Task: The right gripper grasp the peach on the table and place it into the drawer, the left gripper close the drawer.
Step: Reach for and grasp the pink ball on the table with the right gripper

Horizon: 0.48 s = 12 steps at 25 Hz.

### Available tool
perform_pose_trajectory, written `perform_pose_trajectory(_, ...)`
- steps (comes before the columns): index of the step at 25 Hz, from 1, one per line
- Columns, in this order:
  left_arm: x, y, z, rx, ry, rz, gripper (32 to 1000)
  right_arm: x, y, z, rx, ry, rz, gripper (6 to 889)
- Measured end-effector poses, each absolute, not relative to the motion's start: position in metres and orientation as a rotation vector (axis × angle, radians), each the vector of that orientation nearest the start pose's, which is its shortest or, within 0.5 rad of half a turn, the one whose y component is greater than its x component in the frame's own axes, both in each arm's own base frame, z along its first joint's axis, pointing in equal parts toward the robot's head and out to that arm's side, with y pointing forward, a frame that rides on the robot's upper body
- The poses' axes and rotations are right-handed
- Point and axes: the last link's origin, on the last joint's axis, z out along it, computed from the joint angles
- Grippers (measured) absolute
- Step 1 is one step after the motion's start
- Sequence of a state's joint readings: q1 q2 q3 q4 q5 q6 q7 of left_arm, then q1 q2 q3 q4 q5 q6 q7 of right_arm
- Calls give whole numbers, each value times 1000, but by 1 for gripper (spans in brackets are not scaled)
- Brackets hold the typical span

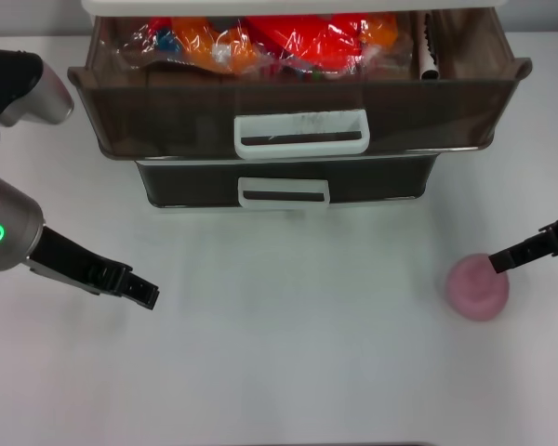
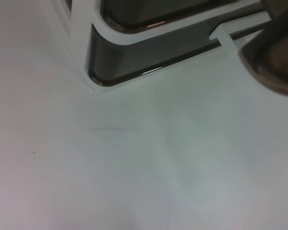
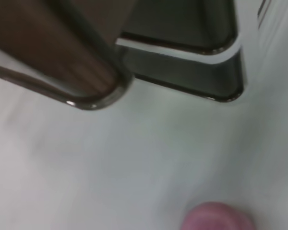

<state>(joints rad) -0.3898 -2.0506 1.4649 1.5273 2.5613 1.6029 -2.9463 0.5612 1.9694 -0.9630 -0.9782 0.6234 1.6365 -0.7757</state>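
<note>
We are at the reach step: our right end effector [image 1: 498, 263], grip state unreadable, sits over the peach [image 1: 478, 288] and must descend to grasp it, the open drawer [image 1: 298, 116] lying well beyond it, while the left end effector [image 1: 145, 293] waits, its grip equally unreadable.

A smaller shut brown drawer [image 1: 284, 181] sits below, under even, soft light from above.

Illumination is bright, even and diffuse. The white tabletop [image 1: 288, 362] shows no hard shadows; a faint soft shadow lies just in front of the drawer [image 1: 298, 116] stack. Glare spots mark the plastic wrap [image 1: 260, 42] inside the drawer. The head view is sharp. Both wrist views are soft; the drawer corner [image 3: 86, 91] and peach [image 3: 216, 218] are blurred.
</note>
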Motion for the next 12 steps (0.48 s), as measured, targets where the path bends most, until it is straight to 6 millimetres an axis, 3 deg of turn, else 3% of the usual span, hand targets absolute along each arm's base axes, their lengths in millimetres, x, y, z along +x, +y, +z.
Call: perform_pose_trajectory(12, -216, 312, 10, -2303, -1427, 424, 806, 304, 342, 32, -2483, 1499, -313, 785)
